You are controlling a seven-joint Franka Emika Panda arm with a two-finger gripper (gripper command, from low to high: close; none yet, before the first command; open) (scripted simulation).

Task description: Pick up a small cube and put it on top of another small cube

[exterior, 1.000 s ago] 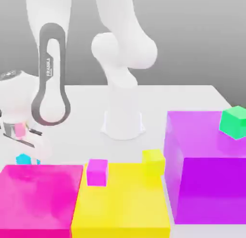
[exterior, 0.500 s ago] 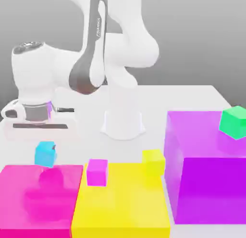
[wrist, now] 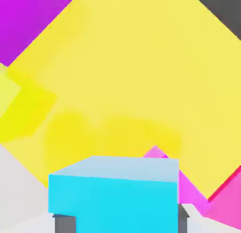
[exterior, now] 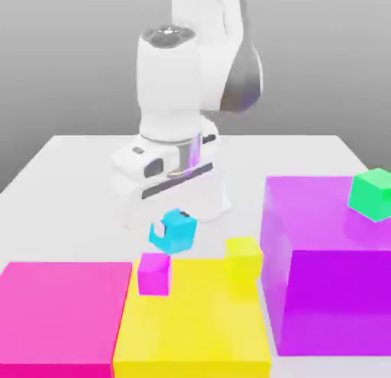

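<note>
The small cyan cube (exterior: 180, 233) hangs in the air with my gripper (exterior: 172, 231) shut on it. It is just above and slightly toward the exterior view's right of a small magenta cube (exterior: 154, 273), and apart from it. That magenta cube stands on the big yellow block (exterior: 195, 331), near its back left corner. In the hand view the cyan cube (wrist: 115, 194) sits between two dark fingertips (wrist: 63, 223). A corner of the magenta cube (wrist: 188, 189) shows past it, over the yellow block (wrist: 132, 76).
A small yellow cube (exterior: 243, 258) rests at the yellow block's back right corner. On the tall purple block (exterior: 328, 292) at the exterior view's right stands a small green cube (exterior: 371, 193). A big pink block (exterior: 65, 315) lies at the left. The arm's base (exterior: 195, 193) stands behind.
The arm has swung from the exterior view's left toward the middle. It carried the cyan cube up from behind the pink block to a spot over the magenta cube.
</note>
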